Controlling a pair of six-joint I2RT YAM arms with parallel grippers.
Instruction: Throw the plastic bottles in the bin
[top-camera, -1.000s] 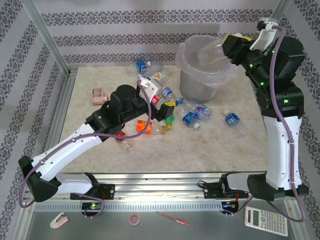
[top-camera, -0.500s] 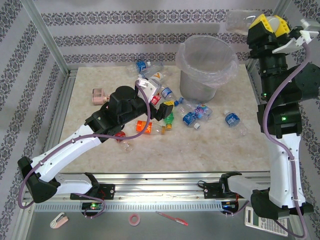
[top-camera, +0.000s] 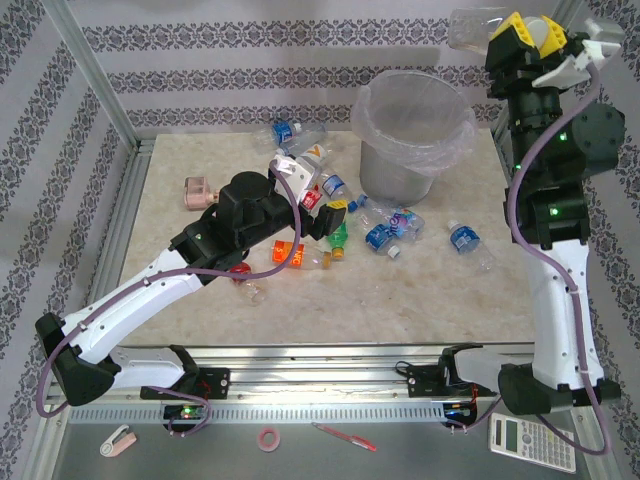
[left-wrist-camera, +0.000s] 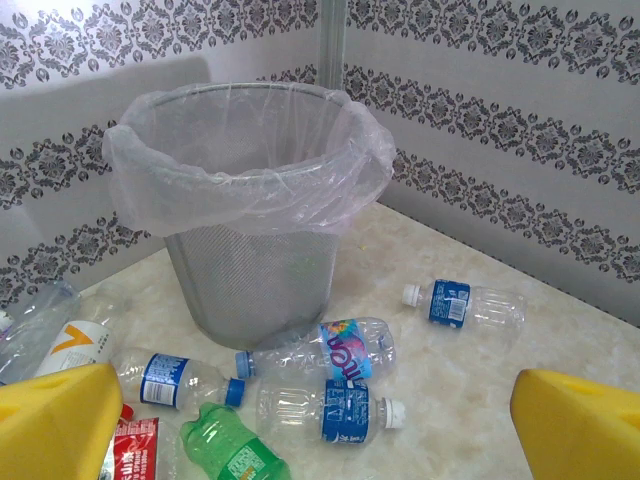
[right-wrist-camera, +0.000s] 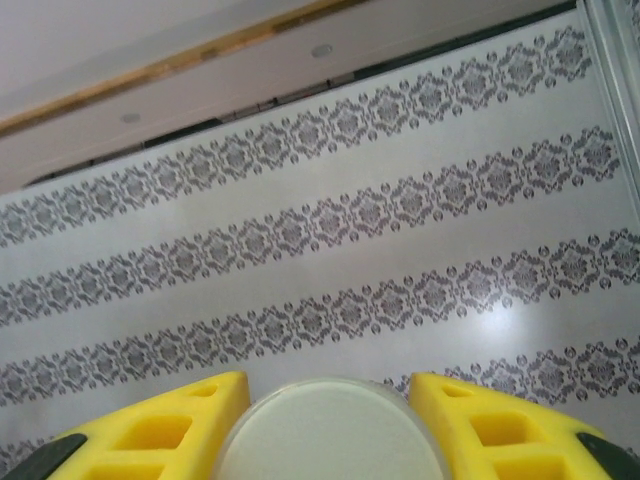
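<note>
**Top view.** You have a pale marbled table (top-camera: 420, 290) closed in by walls (top-camera: 230, 62) papered in grey damask stripes. A metal frame post (top-camera: 95, 75) stands at the far left corner.
- The bin (top-camera: 413, 150) stands at the far right of the table, its clear bag folded over the rim.
- Most of the plastic bottles (top-camera: 385, 232) lie loose on the table by the bin's foot and to its left. A pinkish box (top-camera: 197, 192) lies apart at the left.
- Your left gripper (top-camera: 333, 222) hangs over that scatter, jaws spread wide with nothing between them.
- Your right gripper (top-camera: 508, 35) is raised high, up and to the right of the bin, and is clamped on a clear bottle (top-camera: 472, 30) that sticks out to the left.
- On the grey ledge in front of the arm bases lie a calculator (top-camera: 532, 443), a tape roll (top-camera: 268, 437) and a red pen (top-camera: 343, 436).

**Left wrist.** Your left gripper's yellow fingers (left-wrist-camera: 60, 425) sit at the two bottom corners, far apart. Ahead of them the bin (left-wrist-camera: 250, 260) stands upright on the table where two papered walls meet. Bottles lie on their sides around its foot, among them a blue-labelled bottle (left-wrist-camera: 465, 303) to the right and a green bottle (left-wrist-camera: 235, 450) closest to you.

**Right wrist.** Your right gripper (right-wrist-camera: 328, 395) points up at the striped wall (right-wrist-camera: 400, 250), with a strip of ceiling (right-wrist-camera: 150, 40) above it. The clear bottle (right-wrist-camera: 330, 440) sits pinched between the two yellow fingers (right-wrist-camera: 150, 430), its round pale end toward the camera.
</note>
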